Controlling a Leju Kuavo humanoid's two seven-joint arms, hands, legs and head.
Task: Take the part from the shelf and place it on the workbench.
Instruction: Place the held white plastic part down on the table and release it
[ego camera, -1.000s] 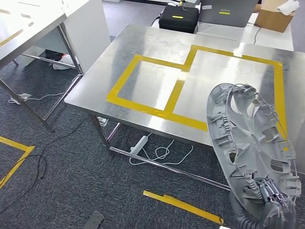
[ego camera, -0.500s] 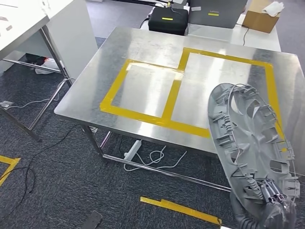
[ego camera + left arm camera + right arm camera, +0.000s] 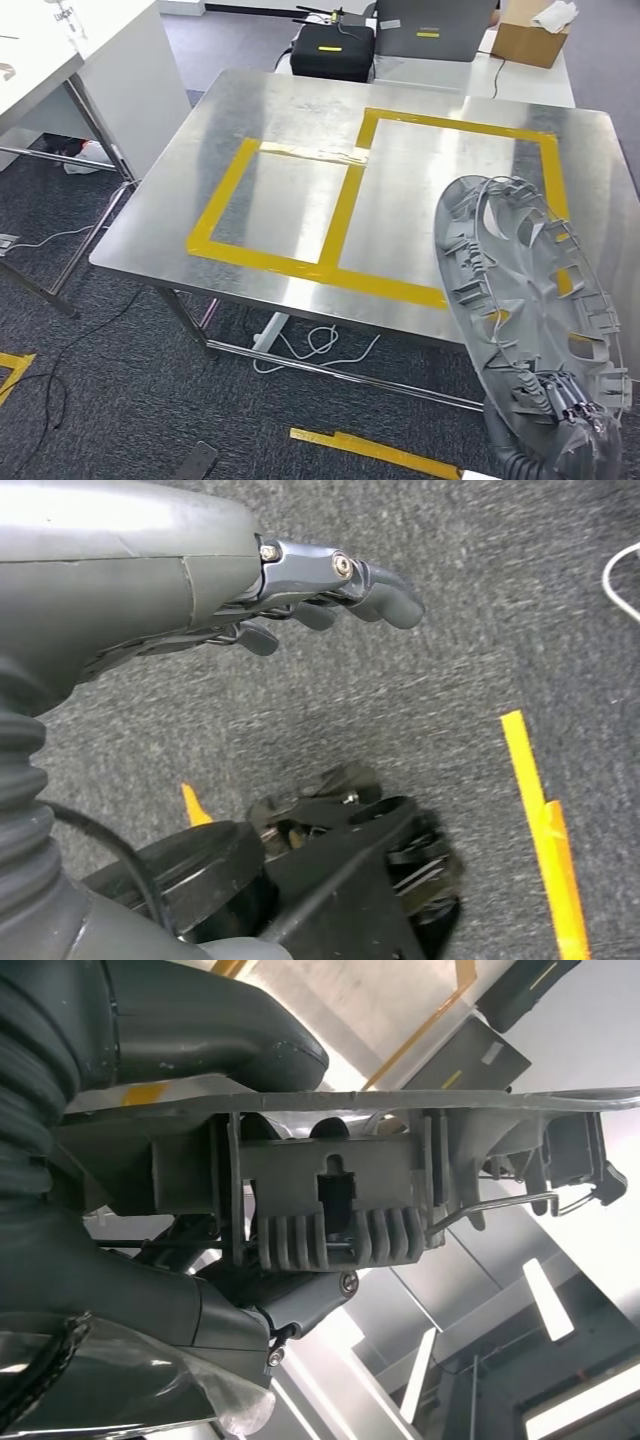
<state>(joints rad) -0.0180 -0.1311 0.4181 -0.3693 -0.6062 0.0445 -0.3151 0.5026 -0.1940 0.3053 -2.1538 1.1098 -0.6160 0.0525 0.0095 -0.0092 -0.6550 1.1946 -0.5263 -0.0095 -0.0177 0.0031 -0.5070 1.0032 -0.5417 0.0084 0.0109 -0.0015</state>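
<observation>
Carrying the part to the bench [image 3: 226,140]

Bench now nearer — right hand [image 3: 585,440] clamps the wheel cover [image 3: 528,300] off its near-right corner; left hand [image 3: 317,590] spread, empty.

One grey wheel-cover part [image 3: 528,310]; one steel workbench [image 3: 226,130] bearing two yellow-taped rectangles [image 3: 275,205]. One white table [image 3: 45,50], one black case [image 3: 332,50], one cardboard box [image 3: 528,42]. Two robot hands: left hand [image 3: 302,590], right hand [image 3: 581,445].
</observation>
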